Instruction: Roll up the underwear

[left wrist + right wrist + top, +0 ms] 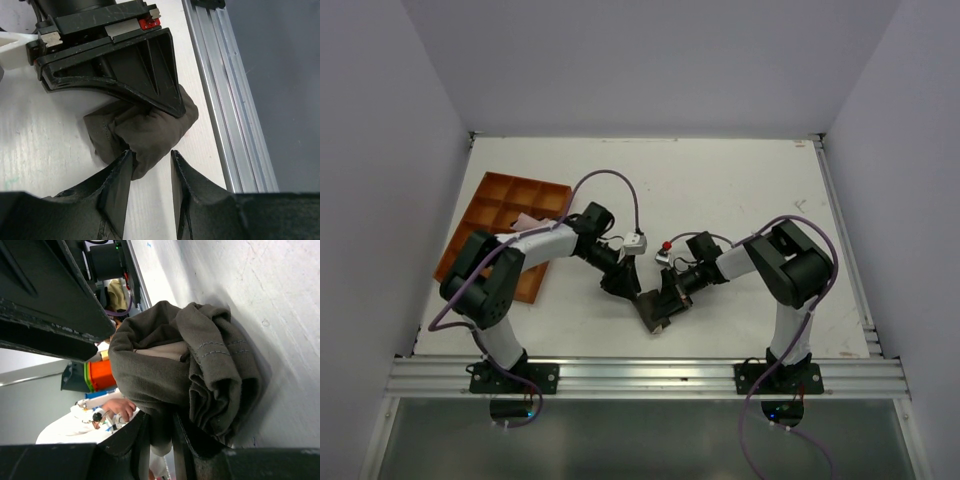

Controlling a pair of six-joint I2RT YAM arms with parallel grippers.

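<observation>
The underwear [656,322] is a dark brownish-grey bundle, partly rolled, lying on the white table near the front edge. In the right wrist view the underwear [200,370] shows rolled folds and a light tan waistband strip [160,351] inside. My right gripper [161,437] is shut on a fold of its near edge; it also shows in the top view [667,300]. In the left wrist view the underwear [145,130] lies just beyond my left gripper [151,167], which is open, its left fingertip [125,167] touching the cloth. The left gripper [623,283] sits just left of the bundle.
An orange compartment tray [505,215] lies at the far left of the table. An aluminium rail [650,375] runs along the front edge, close to the bundle, and shows in the left wrist view [235,100]. The two grippers are nearly touching.
</observation>
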